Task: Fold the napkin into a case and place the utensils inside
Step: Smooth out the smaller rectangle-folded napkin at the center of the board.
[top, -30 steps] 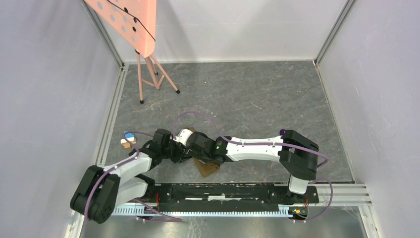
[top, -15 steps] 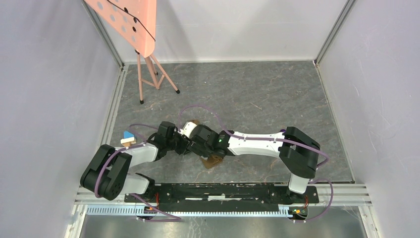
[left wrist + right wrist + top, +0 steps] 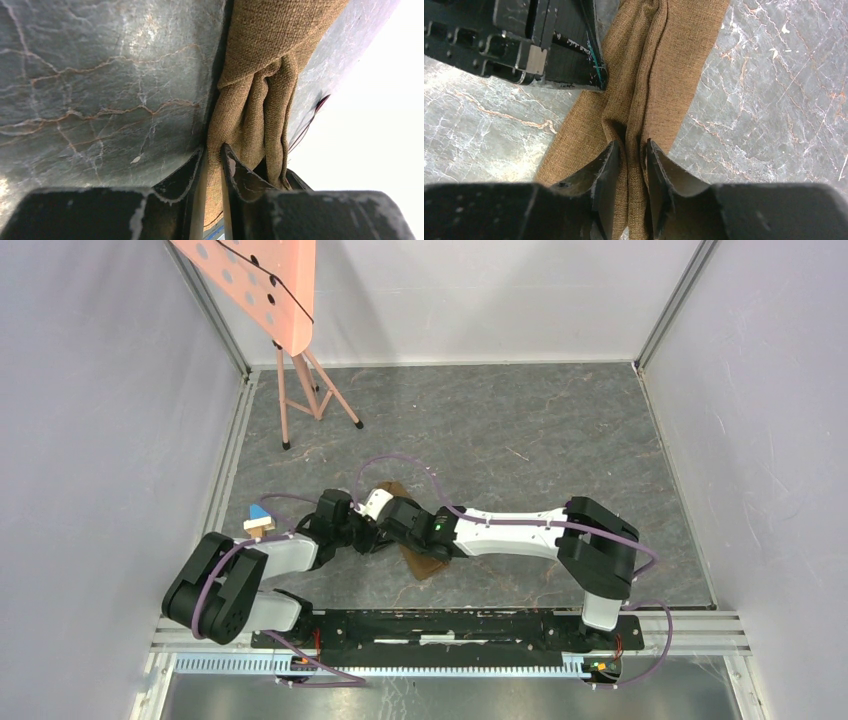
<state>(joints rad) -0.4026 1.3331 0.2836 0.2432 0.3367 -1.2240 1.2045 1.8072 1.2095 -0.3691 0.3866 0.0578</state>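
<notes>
My left end effector (image 3: pixel 212 150) and right end effector (image 3: pixel 631 145) each pinch a napkin (image 3: pixel 659 60) ridge; I'd pull evenly, keeping layers aligned.

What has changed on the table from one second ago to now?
The left gripper and right gripper, both pinching the napkin, moved a little away from the arm bases, and the napkin went with them. The pink stand and the blue-and-wood block stayed put.

From high behind its near edge we look down on the whole table (image 3: pixel 560 430). Both wrist cameras sit very close, low over the napkin (image 3: pixel 270 40), which all three views share.
</notes>
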